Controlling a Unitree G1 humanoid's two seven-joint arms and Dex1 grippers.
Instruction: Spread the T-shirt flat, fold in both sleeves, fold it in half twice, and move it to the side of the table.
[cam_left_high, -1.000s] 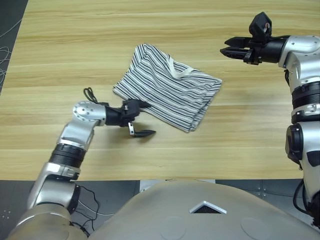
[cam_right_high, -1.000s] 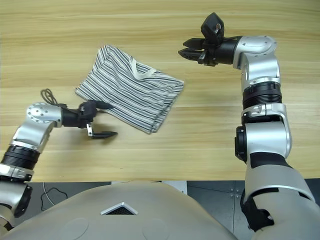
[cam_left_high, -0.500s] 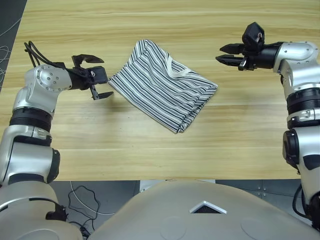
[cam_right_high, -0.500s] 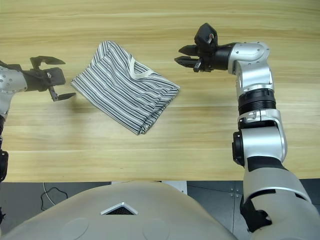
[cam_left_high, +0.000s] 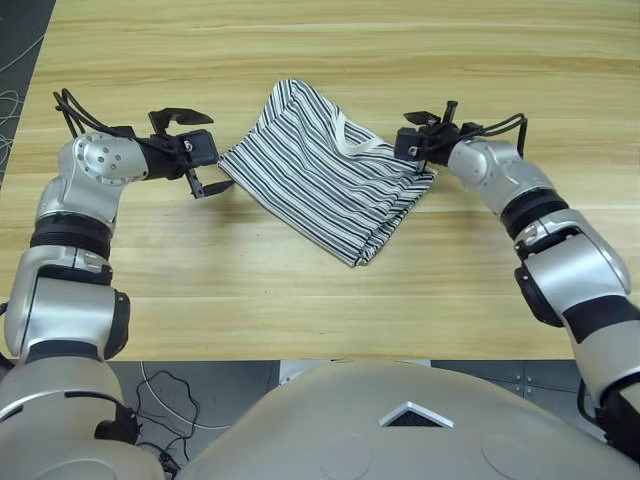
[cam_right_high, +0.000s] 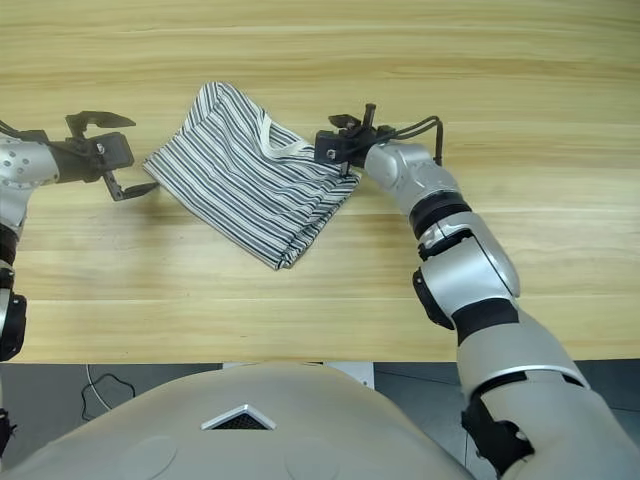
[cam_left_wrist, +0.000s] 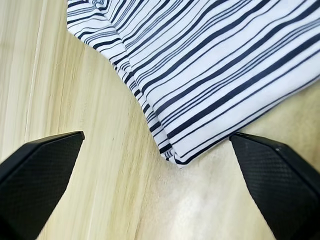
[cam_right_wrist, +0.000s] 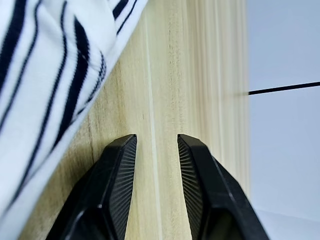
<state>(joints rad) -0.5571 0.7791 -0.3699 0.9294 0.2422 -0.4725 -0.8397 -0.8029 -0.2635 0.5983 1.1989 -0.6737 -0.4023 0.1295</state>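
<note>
A folded T-shirt with black and white stripes lies slanted in the middle of the wooden table, collar facing up. My left gripper hovers at the shirt's left corner with its fingers spread wide. In the left wrist view that striped corner sits between the two fingers with its edge meeting the right finger's tip. My right gripper rests low at the shirt's right corner. In the right wrist view its fingers stand a narrow gap apart over bare wood, and the shirt's edge lies beside them.
The table's left edge borders dark floor with loose cables. Bare wood lies in front of the shirt, behind it and to the right. The table's front edge runs just above my torso.
My right arm has swung in from the far right and dropped to the shirt's right corner, its fingers still a narrow gap apart. My left gripper went from the shirt's front to its left corner.
</note>
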